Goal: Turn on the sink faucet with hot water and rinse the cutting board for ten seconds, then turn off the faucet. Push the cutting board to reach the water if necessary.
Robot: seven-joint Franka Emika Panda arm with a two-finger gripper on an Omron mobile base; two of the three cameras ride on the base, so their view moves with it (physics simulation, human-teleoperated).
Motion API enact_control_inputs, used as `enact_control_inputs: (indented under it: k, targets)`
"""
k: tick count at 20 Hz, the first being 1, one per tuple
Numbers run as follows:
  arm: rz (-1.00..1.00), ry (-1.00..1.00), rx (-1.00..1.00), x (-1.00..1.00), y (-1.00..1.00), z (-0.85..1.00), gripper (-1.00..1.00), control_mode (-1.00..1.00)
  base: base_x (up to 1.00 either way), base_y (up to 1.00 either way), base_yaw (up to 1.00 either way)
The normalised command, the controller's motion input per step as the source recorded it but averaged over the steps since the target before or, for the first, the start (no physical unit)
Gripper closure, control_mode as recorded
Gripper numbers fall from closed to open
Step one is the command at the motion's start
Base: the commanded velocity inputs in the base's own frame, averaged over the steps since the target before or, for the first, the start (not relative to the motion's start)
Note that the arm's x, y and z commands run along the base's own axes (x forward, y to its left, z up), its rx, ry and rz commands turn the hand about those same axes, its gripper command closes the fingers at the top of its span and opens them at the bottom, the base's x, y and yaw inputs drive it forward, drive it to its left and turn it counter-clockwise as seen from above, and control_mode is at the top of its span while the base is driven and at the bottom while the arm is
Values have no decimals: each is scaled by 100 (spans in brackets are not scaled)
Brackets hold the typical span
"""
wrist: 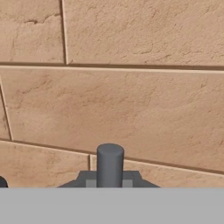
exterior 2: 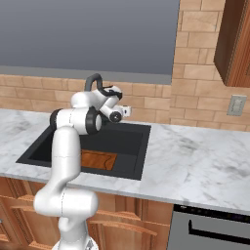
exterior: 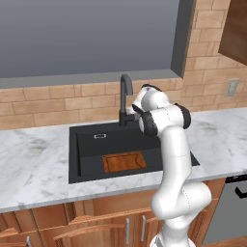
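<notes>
While the arm reaches over the sink [exterior: 87,144] to the faucet [exterior: 125,96] at its far rim, the tool [wrist: 109,181] sits at the small grey lever [wrist: 110,165], which stands between its fingertips; whether the tips actually pinch it cannot be told. The cutting board [exterior: 124,161] lies flat on the basin floor, near the front wall, its long axis running left to right. Brick wall [wrist: 131,100] lies just beyond the lever. The marble table [exterior 2: 195,156] surrounds the sink.
</notes>
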Motion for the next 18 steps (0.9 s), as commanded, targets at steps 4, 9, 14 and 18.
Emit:
enact_control_inputs:
  k: [4,9,14,18]
  targets:
    - [0,0,0,0,0,0,100,-100,0,0,0]
    - [0,0,0,0,0,0,100,-100,0,0,0]
    - [0,0,0,0,-16,0,100,-100,0,0,0]
    - [0,0,0,0,-43,0,100,-100,0,0,0]
